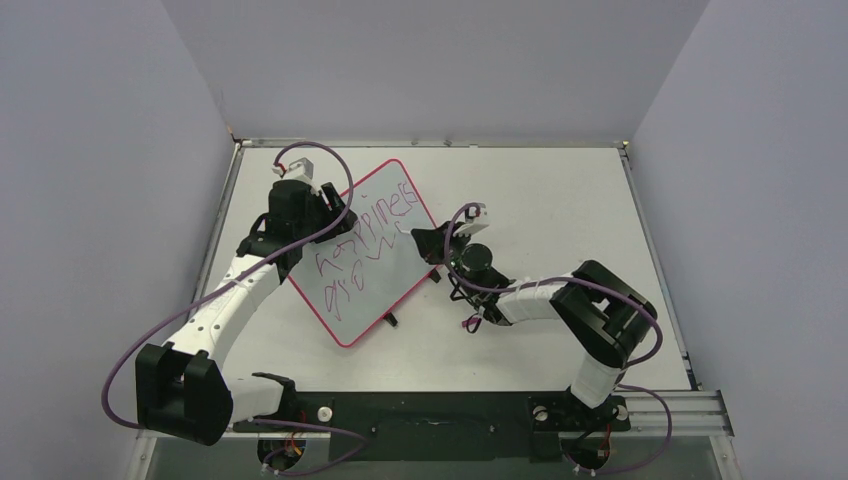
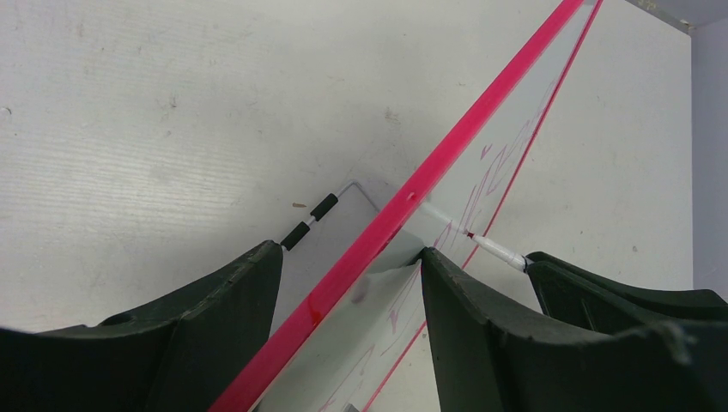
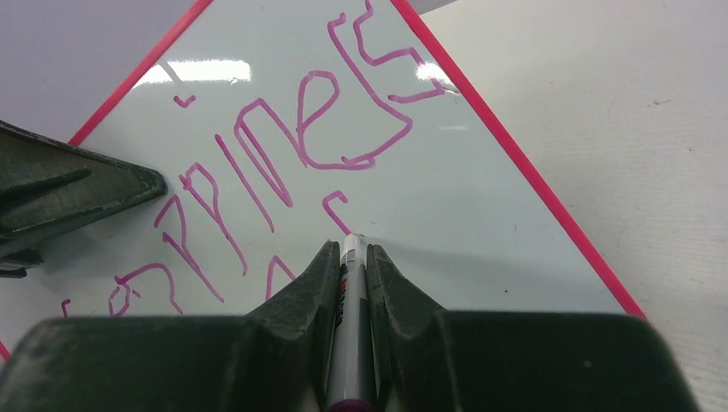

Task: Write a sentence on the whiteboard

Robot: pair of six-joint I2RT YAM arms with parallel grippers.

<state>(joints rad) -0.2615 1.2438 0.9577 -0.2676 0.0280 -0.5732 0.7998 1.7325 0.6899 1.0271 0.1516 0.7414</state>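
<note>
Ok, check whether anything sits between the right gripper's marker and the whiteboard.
Nothing visible does. The marker in the right gripper has its tip on the whiteboard, at the sentence's second line; the left gripper holds the board's edge, off to the side.

A white counter [image 1: 560, 200], faintly scuffed and grained, fills the middle. Plain pale lilac-grey panels close it in: one wall [image 1: 100, 150] at 9 o'clock, a second wall [image 1: 430, 60] at 12 o'clock, a third wall [image 1: 760, 150] at 3 o'clock. A thin metal strip [image 1: 520, 144] edges the counter at 12 o'clock. At 6 o'clock lies a black base plate [image 1: 430, 412], with an aluminium rail [image 1: 680, 405] toward 4 o'clock. The light is soft and even.
</note>
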